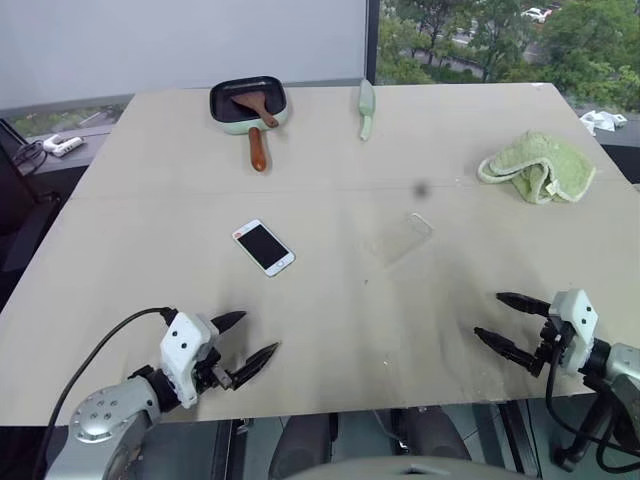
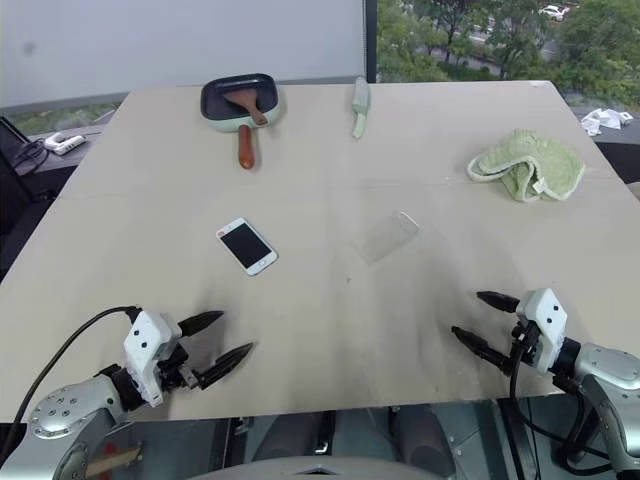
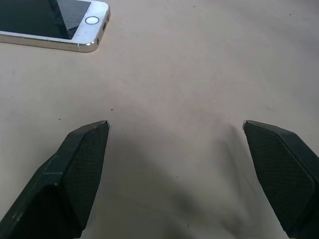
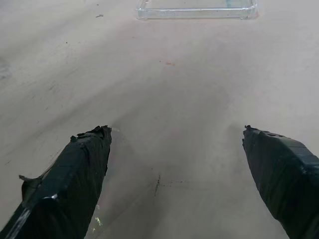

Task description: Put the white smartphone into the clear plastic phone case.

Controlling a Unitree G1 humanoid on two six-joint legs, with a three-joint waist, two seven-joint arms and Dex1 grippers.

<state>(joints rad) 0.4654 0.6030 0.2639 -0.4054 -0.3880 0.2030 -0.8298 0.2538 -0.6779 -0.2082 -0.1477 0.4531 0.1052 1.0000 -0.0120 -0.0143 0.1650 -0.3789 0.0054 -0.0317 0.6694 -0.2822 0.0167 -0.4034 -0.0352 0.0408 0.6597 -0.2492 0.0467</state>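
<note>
The phone (image 1: 264, 247) lies flat and screen-up on the bench (image 1: 330, 180), and the clear case (image 1: 399, 238) lies just to its right, well apart from it, open side seemingly up and ready to receive it. Nearer than the phone, the left tool (image 1: 243, 347) hovers low with its fingers spread wide, empty and aimed toward it, likely set for a pick. The right tool (image 1: 510, 325), also wide open and empty, points at the case, probably to steady it. A pan (image 1: 248, 105) and green cloth (image 1: 535, 166) sit far beyond the phone.
</note>
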